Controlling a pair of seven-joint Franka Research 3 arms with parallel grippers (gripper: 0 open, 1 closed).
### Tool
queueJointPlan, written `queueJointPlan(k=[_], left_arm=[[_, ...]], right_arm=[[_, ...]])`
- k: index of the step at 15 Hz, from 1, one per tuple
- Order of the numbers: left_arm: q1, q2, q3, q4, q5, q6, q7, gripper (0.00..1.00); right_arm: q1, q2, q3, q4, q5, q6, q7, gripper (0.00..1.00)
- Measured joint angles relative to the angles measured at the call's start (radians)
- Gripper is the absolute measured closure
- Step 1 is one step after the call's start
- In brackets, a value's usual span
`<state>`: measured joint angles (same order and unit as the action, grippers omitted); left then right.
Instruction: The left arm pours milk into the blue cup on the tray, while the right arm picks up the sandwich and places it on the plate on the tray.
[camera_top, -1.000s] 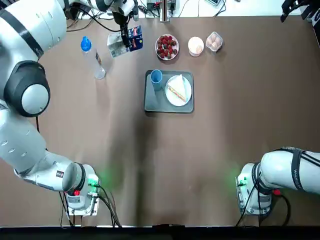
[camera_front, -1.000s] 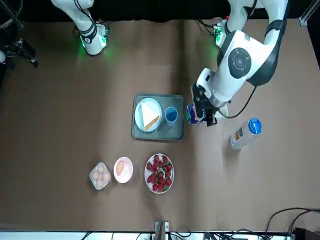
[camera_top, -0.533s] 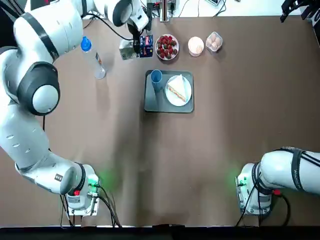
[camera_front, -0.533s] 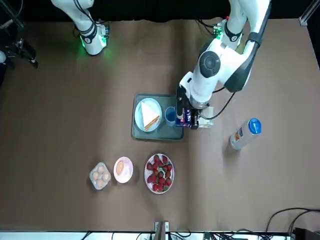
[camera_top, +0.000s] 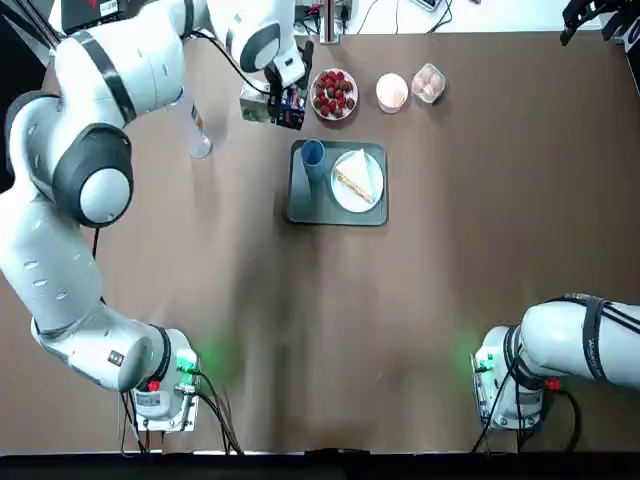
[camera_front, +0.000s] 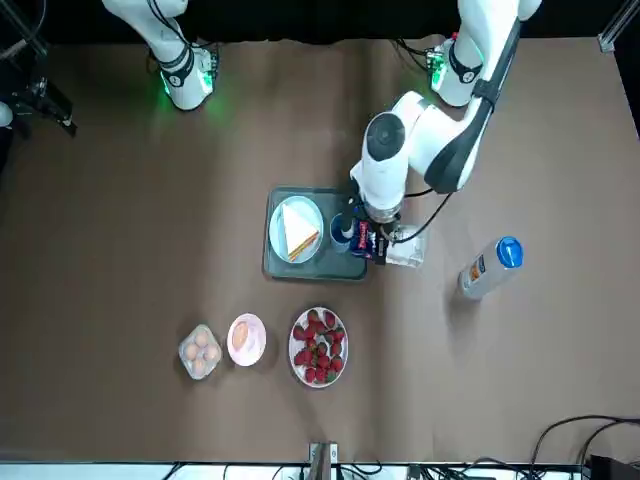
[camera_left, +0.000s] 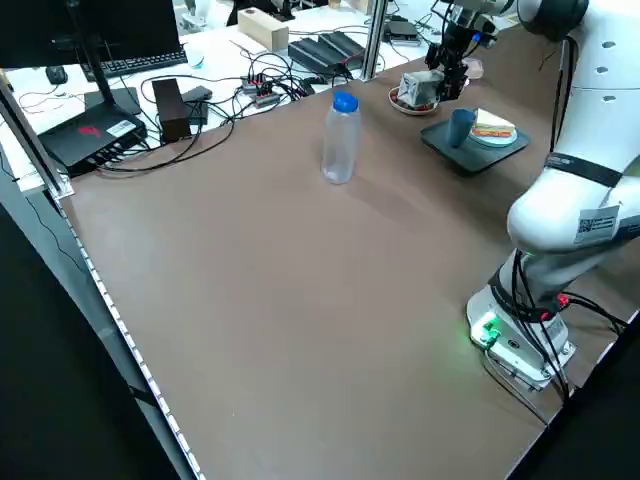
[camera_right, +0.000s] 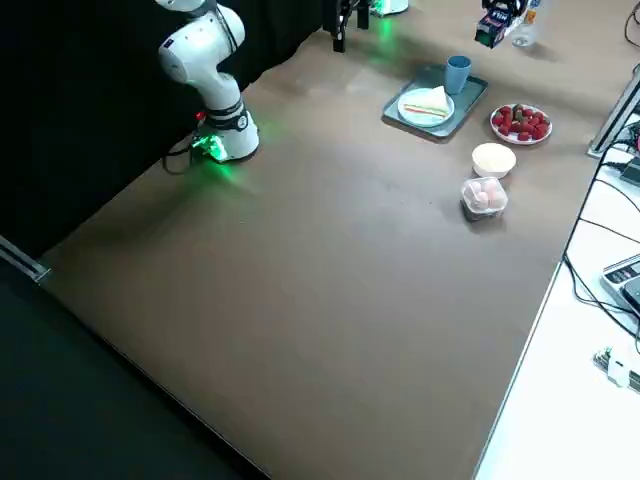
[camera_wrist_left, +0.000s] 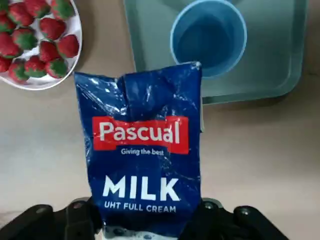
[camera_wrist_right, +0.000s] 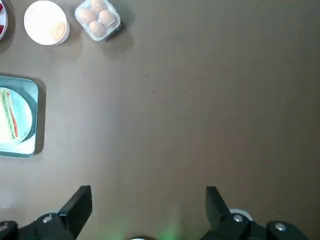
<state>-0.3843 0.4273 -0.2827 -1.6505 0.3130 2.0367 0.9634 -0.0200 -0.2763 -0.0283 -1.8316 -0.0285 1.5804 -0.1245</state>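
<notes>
My left gripper (camera_top: 281, 101) is shut on the blue milk carton (camera_wrist_left: 145, 160), held in the air just beyond the tray's far left corner. In the left wrist view the carton's top edge reaches the rim of the blue cup (camera_wrist_left: 208, 42). No milk shows flowing. The blue cup (camera_top: 312, 153) stands in the grey tray (camera_top: 300, 205) beside the white plate (camera_top: 345, 200), on which the sandwich (camera_top: 356, 180) lies. My right gripper (camera_wrist_right: 147, 207) hangs open high above bare table, well right of the tray, holding nothing.
Behind the tray stand a plate of strawberries (camera_top: 333, 93), a small white bowl (camera_top: 391, 92) and a clear box of eggs (camera_top: 428, 83). A water bottle (camera_front: 490, 268) with a blue cap stands left of the tray, near my left arm.
My left gripper has carried the milk carton to the right, from near the bottle to the tray's far left corner by the cup. The right arm has not moved.
</notes>
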Motion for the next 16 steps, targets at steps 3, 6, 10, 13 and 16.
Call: queueJointPlan(k=[3,6,10,13,16], left_arm=[[-0.017,0.026,0.000,0.000,0.024,0.009,0.025,0.41],[-0.031,0.031,0.000,0.000,0.030,0.009,0.047,0.41],[-0.049,0.031,0.000,0.000,0.050,0.009,0.053,0.41],[-0.053,0.034,0.000,0.000,0.062,0.009,0.054,0.41],[-0.053,0.035,0.000,0.000,0.063,0.009,0.054,0.41]], right_arm=[[0.000,0.000,0.000,-0.002,0.000,0.000,0.000,0.00],[0.000,0.000,0.001,-0.006,0.000,0.000,0.000,0.00],[0.000,0.000,0.000,-0.008,0.000,0.000,0.001,0.00],[-0.015,0.000,-0.010,-0.008,0.005,0.013,0.004,0.00],[-0.019,0.000,-0.012,-0.009,0.006,0.014,0.004,0.00]])
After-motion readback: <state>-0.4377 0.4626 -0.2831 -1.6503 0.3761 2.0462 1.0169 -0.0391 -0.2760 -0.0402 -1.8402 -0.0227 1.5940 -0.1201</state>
